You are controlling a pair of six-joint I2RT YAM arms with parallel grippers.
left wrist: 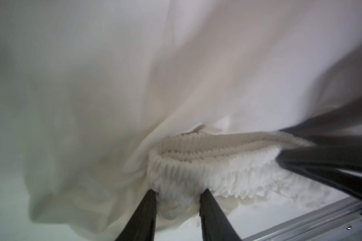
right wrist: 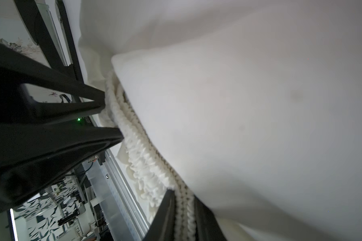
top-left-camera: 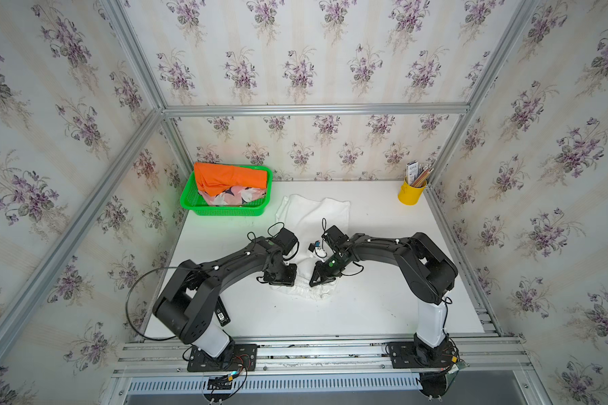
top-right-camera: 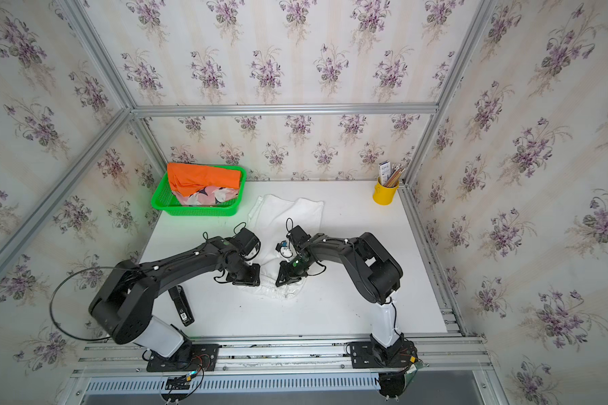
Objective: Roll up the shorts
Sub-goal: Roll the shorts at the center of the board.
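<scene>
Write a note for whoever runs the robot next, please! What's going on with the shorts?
Left hand: straddles the waistband of the white shorts; grip unclear.
Right hand: shut on the same waistband.
In the green basket: orange shorts and pink shorts, loosely bundled.
Done: little; white shorts lie on the table, unrolled.
Left: roll them up from the waistband.
</scene>
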